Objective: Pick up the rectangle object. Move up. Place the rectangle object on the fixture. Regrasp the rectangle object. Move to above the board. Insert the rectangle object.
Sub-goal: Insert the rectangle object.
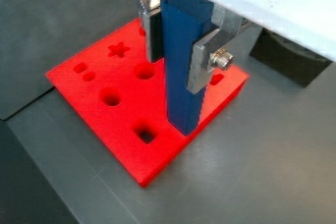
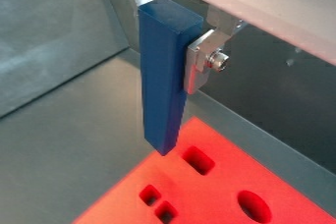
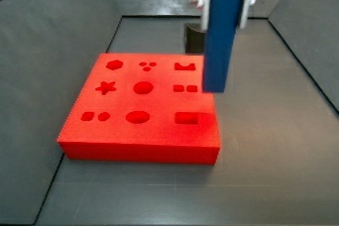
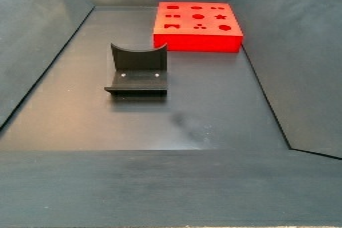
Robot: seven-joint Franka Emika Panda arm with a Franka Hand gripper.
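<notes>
The rectangle object (image 3: 224,34) hangs upright at the upper right of a side view, its top clamped between the fingers (image 1: 207,59) of the gripper (image 1: 182,33), its lower end above the board (image 3: 133,143) and apparently clear of it. The fixture (image 4: 138,72) stands empty at centre left, so pickup, regrasp and transfer look done; lowering into a hole remains.

light: even, soft | shadows: faint under fixture (image 4: 136,72) | glare: none | focus: wrist views slightly soft
</notes>
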